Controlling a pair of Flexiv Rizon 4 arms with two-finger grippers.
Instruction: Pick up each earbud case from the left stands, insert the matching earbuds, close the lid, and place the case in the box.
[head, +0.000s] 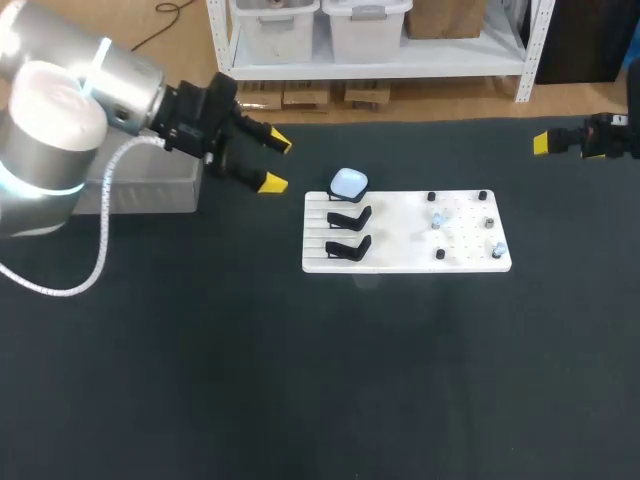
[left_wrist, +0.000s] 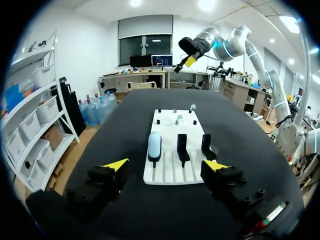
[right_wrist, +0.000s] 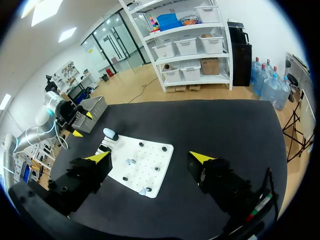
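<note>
**Both hands spread, the case on its stand on the board**

My left hand hangs just off the stand end of the white board, fingers wide apart and holding nothing. My right hand is well off the board's opposite end, also spread and holding nothing. The pale blue earbud case sits on the rearmost stand at the board's left end, with two black stands in a row just in front of it. Small pale earbuds stand among dark pegs on the board's right half. A grey box lies on the bench to the board's left, beyond my left arm.
</note>
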